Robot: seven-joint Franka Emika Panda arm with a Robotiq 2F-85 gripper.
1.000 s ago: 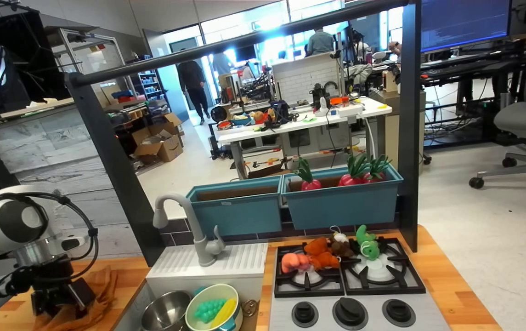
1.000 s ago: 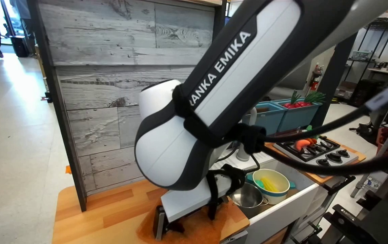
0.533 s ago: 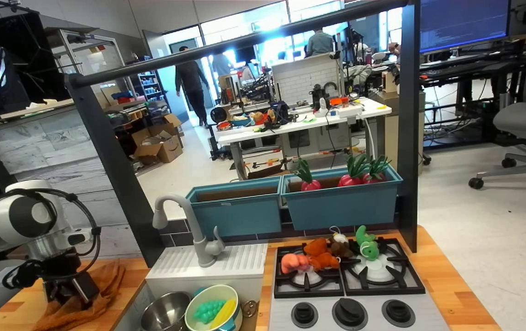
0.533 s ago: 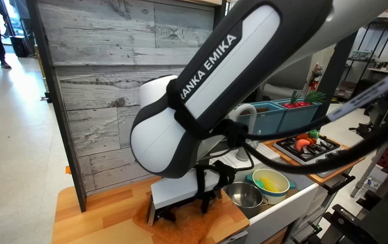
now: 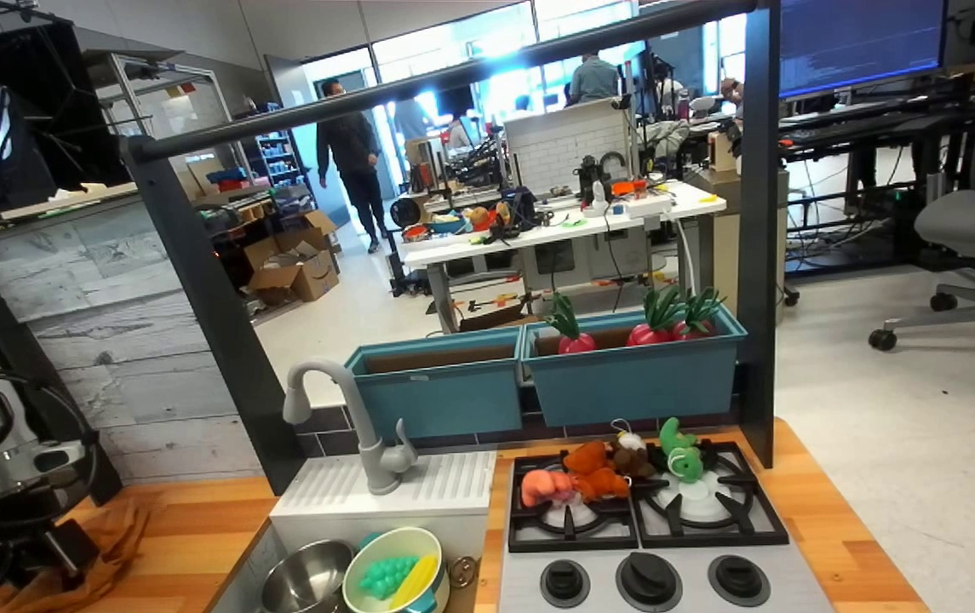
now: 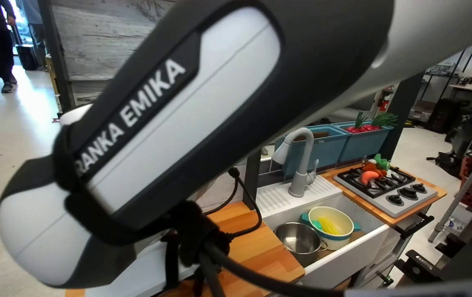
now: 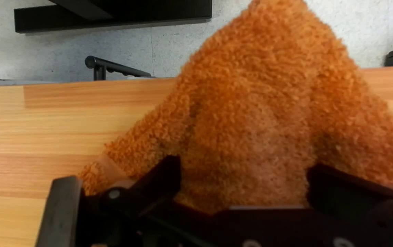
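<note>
A fluffy orange cloth (image 7: 268, 96) lies crumpled on the wooden counter (image 7: 45, 144), a raised part hiding some of the counter's edge in the wrist view. My gripper (image 7: 244, 178) is right at the cloth with its jaws wide apart. Both dark fingers (image 7: 169, 175) rest against or in the cloth, and a raised fold of it shows between them. In an exterior view the gripper (image 5: 36, 562) points down over the cloth (image 5: 121, 536) at the far left. From another side, the arm (image 6: 170, 123) hides both gripper and cloth.
Right of the counter is a sink holding a metal pot (image 5: 308, 579) and a cream pot (image 5: 357, 587) with toy food. A grey faucet (image 5: 359, 426) rises behind it. Plush toys (image 5: 598, 472) lie on the stove; blue planters (image 5: 632, 383) stand behind. A plank wall (image 5: 146, 375) backs the counter.
The gripper first shifts slightly right in an exterior view, then clearly left. The cloth moves along with it both times, the jaws staying wide. A person in the background walks about.
</note>
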